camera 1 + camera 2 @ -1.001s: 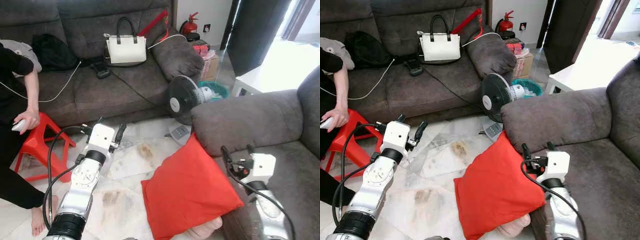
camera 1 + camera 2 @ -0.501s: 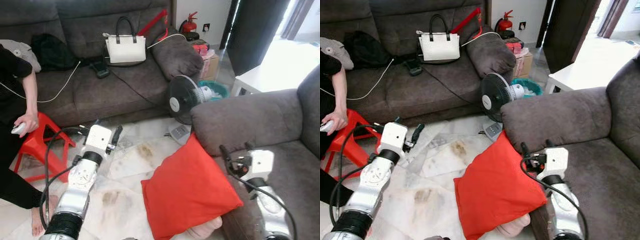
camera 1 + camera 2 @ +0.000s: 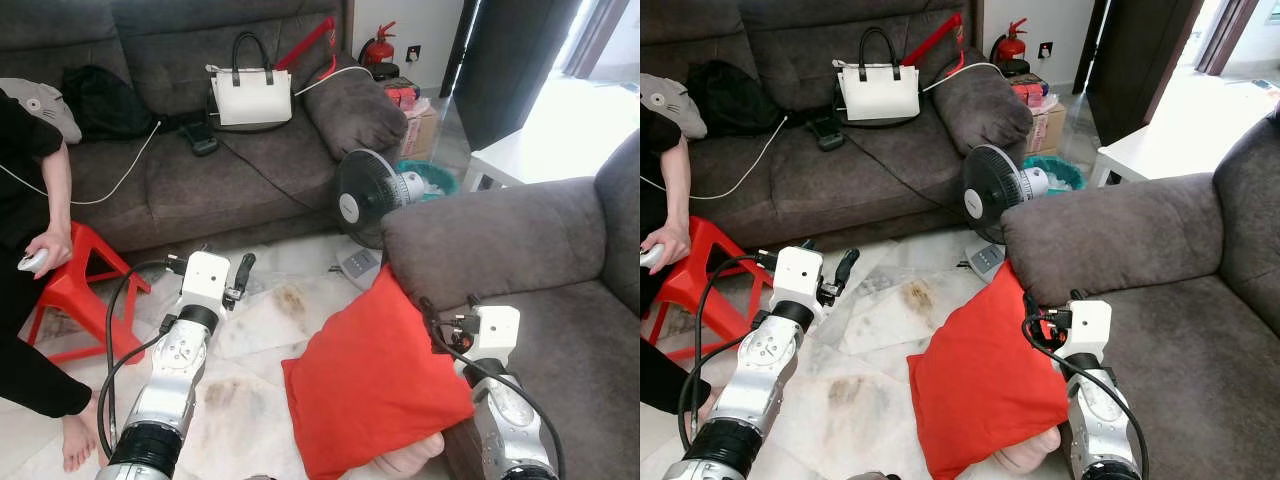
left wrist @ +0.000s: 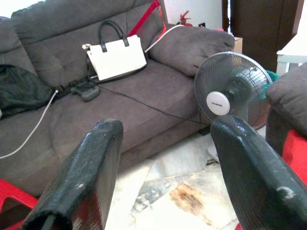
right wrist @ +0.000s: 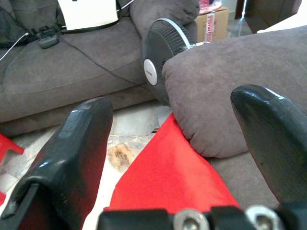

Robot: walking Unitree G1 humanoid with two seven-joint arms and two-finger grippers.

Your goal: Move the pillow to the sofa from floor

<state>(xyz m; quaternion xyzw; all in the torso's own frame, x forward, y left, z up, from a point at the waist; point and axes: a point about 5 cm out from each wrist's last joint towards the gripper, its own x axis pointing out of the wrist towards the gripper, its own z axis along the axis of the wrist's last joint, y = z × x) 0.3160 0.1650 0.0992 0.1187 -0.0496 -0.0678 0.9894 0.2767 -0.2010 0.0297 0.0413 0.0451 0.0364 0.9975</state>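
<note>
Pillow (image 3: pixel 375 385): red, square, smooth fabric, standing tilted on the marble floor (image 3: pixel 255 395), leaning against the front of the near grey sofa (image 3: pixel 520 240) under its armrest. A pale rounded object (image 3: pixel 410 462) pokes out beneath its lower corner; cannot tell what it is.

Right gripper (image 3: pixel 448 305) hovers just beside the pillow's upper right edge, above the sofa seat, jaws spread apart with nothing between them. In the right wrist view the two black fingers (image 5: pixel 72 158) frame the pillow's red corner and the plush armrest.

Left gripper (image 3: pixel 208 262) is out over the floor, left of the pillow and well apart from it, jaws released and empty.

Red plastic stool (image 3: pixel 75 290) at left, beside a seated person whose hand (image 3: pixel 45 250) grips a small white device.

Black round-caged fan (image 3: pixel 365 195) stands on the floor between the two sofas.

Far sofa (image 3: pixel 200 170): grey, soft nap. On its seat, a boxy white handbag (image 3: pixel 252 95) with black handles, a black bag (image 3: pixel 100 100), black cable. Behind its armrest, a red fire extinguisher (image 3: pixel 378 45) and cardboard box (image 3: pixel 420 125).
</note>
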